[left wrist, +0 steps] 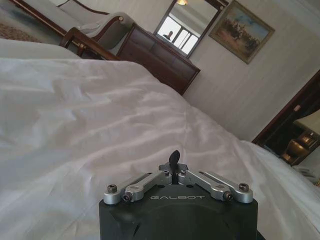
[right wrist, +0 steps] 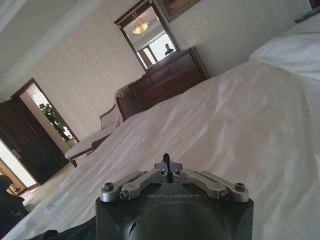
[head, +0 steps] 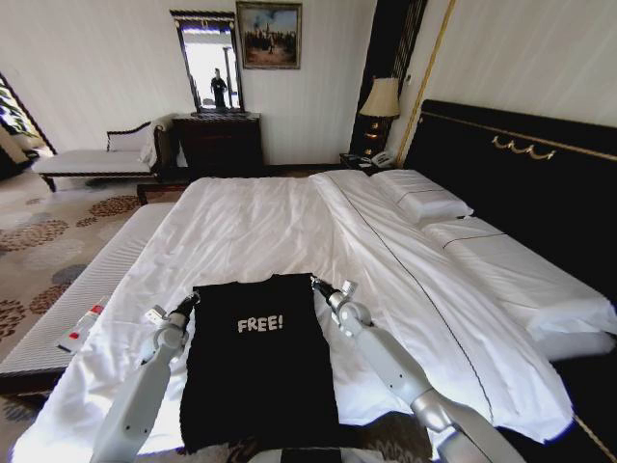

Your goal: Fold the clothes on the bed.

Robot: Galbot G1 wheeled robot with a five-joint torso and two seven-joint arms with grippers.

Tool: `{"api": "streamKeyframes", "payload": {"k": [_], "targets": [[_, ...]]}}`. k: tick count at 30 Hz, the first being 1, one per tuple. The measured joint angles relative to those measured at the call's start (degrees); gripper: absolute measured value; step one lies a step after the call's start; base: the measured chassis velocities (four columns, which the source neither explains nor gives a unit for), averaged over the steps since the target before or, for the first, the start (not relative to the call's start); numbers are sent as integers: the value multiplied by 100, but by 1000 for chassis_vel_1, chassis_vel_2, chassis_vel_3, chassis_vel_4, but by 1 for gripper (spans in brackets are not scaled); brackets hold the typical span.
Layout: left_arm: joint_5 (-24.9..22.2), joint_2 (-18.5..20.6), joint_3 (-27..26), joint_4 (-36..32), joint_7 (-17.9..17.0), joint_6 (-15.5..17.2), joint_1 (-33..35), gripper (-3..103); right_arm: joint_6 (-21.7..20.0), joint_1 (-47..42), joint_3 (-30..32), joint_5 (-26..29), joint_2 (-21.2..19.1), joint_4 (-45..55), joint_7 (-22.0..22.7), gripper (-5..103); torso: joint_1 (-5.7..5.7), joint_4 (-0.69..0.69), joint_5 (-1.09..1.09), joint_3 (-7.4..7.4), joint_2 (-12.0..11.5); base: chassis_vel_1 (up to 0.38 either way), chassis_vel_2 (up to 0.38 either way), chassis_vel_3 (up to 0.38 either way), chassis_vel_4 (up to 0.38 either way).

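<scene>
The clothes (head: 255, 371), a black T-shirt with white "FREE!" lettering, hang spread out broad between my grippers over the near end of the bed (head: 260, 227). My left gripper (head: 192, 300) is at the shirt's far left corner, fingers shut with a sliver of black cloth at the tips. In the left wrist view the left gripper (left wrist: 174, 159) points across white sheet. My right gripper (head: 317, 285) is shut the same way at the far right corner. The right wrist view shows the right gripper (right wrist: 166, 161) over the sheet, with dark fabric (right wrist: 60, 232) low beside it.
White pillows (head: 424, 201) lie by the black headboard (head: 525, 169). A pale bench (head: 72, 304) runs along the bed's left side with a small red and white item (head: 82, 328) on it. A dark dresser (head: 220, 143), a mirror and a chaise stand at the far wall.
</scene>
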Motion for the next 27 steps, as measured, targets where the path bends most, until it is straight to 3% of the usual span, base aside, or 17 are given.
{"api": "streamKeyframes", "payload": {"k": [4, 11, 27], "targets": [[-379, 361, -245, -450, -18, 5, -39, 0, 262, 354, -145, 333, -205, 226, -359, 0, 0, 0, 1, -1, 0, 0, 0, 0, 0], [-775, 750, -327, -490, 57, -21, -358, 0, 538, 912, -517, 688, -116, 8, -697, 0, 0, 1, 1, 0, 0, 0, 0, 0, 0], [-1443, 1465, 429, 273, 542, -191, -1655, 0, 768, 1910, -821, 1276, 116, -442, -818, 0, 2, 0, 1, 1, -2, 0, 0, 0, 0]]}}
